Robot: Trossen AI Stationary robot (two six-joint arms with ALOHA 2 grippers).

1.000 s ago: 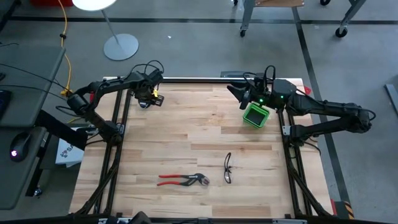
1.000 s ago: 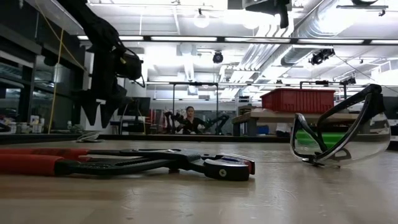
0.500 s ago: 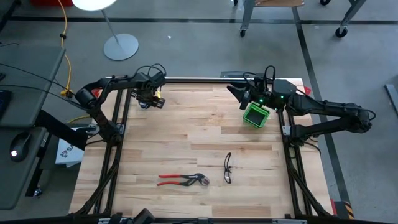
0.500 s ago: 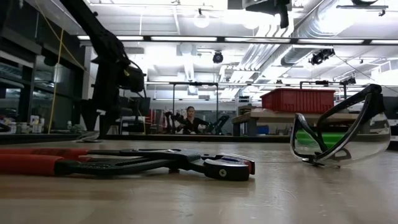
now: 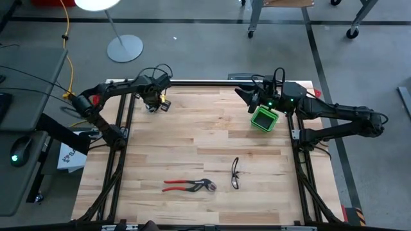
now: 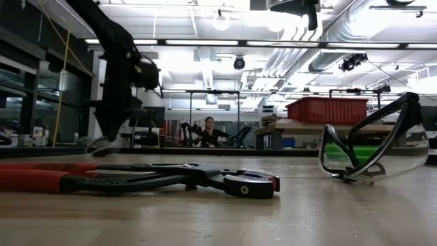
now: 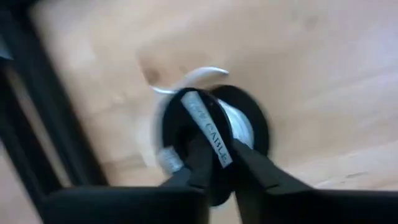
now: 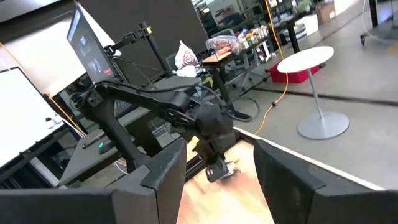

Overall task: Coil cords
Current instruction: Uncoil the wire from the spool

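Observation:
A small black spool (image 7: 214,127) wound with the white cord (image 7: 239,121) is at the table's far left corner, and my left gripper (image 5: 154,106) points down there, shut on it. A loose cord end (image 7: 193,76) curls out over the wood beside the spool. In the low view the left gripper's tips (image 6: 102,140) are close to the tabletop. My right gripper (image 5: 247,96) stands level and open at the far right, beside the green bin (image 5: 263,119), touching nothing. My left gripper pinches the spool between its two fingers (image 7: 200,163), which come from above, pointing steeply down. A white printed label strip (image 7: 208,127) on the spool runs up between the fingers. Whether the spool rests on the table or hangs just clear of it cannot be told.
Red-handled pliers (image 5: 187,186) and safety glasses (image 5: 235,173) lie toward the near middle of the table. The wooden top between them and the far edge is bare. The table's black frame rail (image 7: 43,124) runs close beside the spool. A person sits far off in the room (image 6: 208,131).
My left gripper's fingers, spread wide above the spool a second ago, have shut on it. The arm has shifted slightly at the far left corner. My right arm has kept still.

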